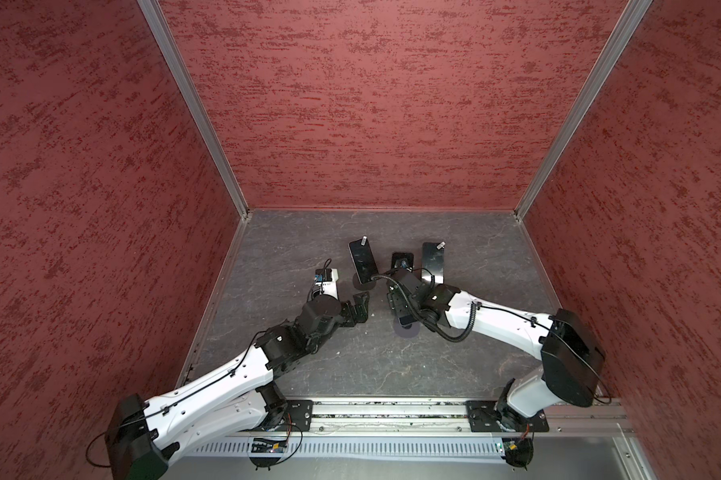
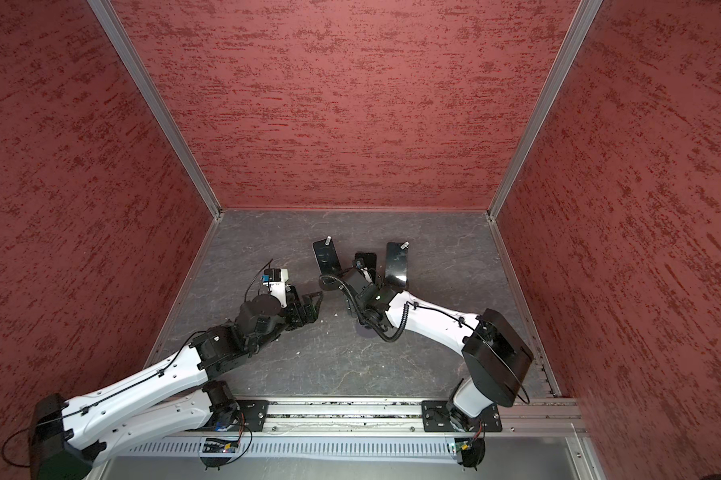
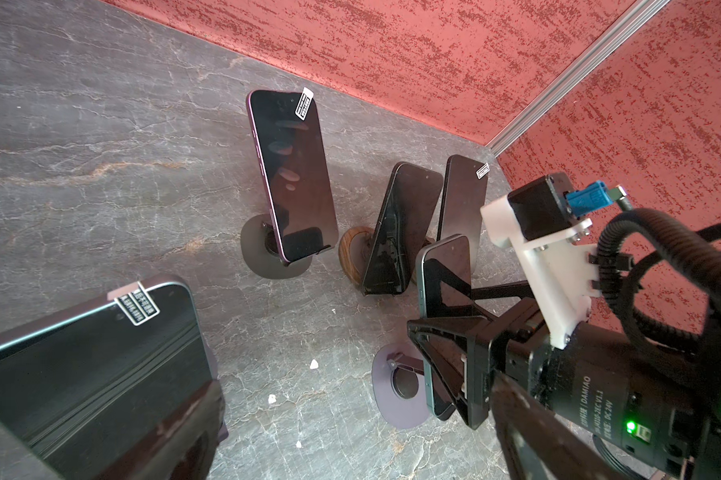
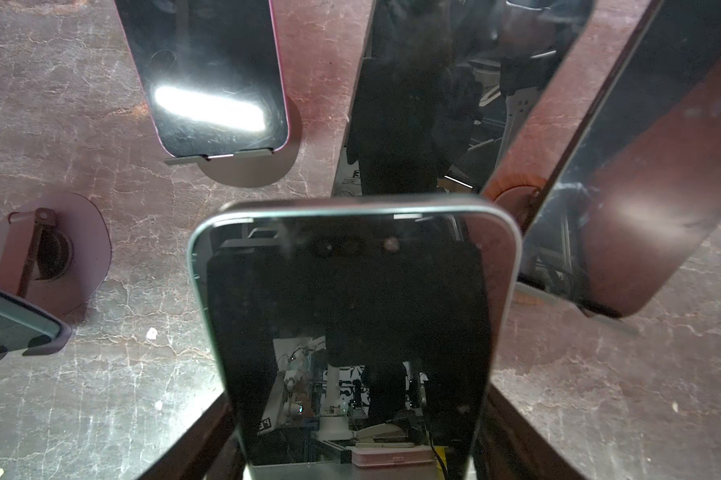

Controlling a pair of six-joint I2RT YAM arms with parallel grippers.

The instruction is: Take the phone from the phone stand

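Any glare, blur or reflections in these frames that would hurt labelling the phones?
Right wrist view: a bright glare strip crosses the purple phone; the teal phone mirrors the room, and the near fingers are out of focus. Left wrist view: the nearest phone is soft. Both top views look sharp.

Robot lab enclosure: red textured walls [image 1: 371, 104], aluminium corner posts [image 1: 198, 108], stone-look tabletop [image 1: 392, 365], arms [image 1: 234, 370] on rail [image 1: 392, 413].

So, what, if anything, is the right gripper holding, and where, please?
Its fingers flank the long side edges of the teal-edged phone at its stand; a firm clamp cannot be told.
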